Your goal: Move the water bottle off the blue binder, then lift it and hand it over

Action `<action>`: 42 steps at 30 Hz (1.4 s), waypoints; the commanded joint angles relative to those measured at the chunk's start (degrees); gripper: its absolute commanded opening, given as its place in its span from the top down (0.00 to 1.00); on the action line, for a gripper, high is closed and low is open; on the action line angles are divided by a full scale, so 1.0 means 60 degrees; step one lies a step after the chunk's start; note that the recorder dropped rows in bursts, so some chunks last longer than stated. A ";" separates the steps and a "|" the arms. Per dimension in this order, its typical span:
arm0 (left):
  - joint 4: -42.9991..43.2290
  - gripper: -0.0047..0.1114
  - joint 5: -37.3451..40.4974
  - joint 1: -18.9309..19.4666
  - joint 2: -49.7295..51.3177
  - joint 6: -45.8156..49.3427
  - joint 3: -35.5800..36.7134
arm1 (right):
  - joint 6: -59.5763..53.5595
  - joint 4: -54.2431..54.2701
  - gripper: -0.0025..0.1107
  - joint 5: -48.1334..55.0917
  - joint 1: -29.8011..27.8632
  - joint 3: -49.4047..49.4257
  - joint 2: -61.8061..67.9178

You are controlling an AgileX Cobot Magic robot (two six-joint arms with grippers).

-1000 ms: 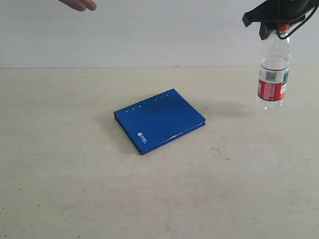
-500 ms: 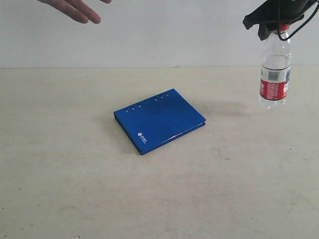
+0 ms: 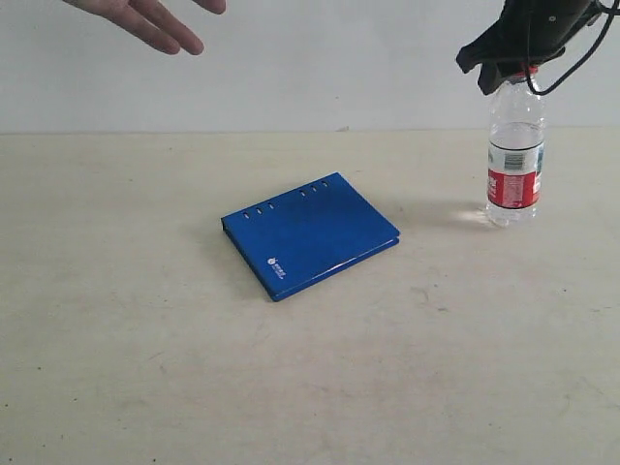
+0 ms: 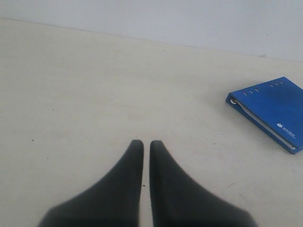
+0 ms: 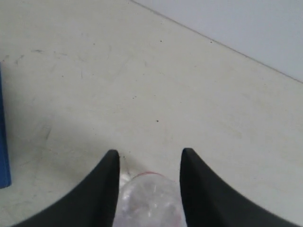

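Observation:
The water bottle [image 3: 513, 160] stands upright at the right of the table, its base at or just above the surface, well apart from the blue binder [image 3: 310, 235]. My right gripper [image 3: 511, 70] holds it from above at the red cap. In the right wrist view the clear bottle [image 5: 149, 198] fills the gap between the fingers of the right gripper [image 5: 147, 158], and a strip of the binder [image 5: 4, 142] shows at the edge. The left gripper [image 4: 143, 144] is shut and empty over bare table, away from the binder [image 4: 272, 111].
A person's open hand [image 3: 145, 19] reaches in at the top left of the exterior view, above the far side of the table. The beige table [image 3: 194, 387] ends at a white wall behind.
My right gripper has carried the bottle down and a little left, from hanging in the air to table level. The person's hand has come further into view.

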 commanded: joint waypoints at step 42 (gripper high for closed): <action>0.0018 0.92 -0.0147 -0.0044 -0.0035 0.0027 -0.0007 | -0.2253 0.5059 0.65 0.0402 0.2565 0.5581 -0.2617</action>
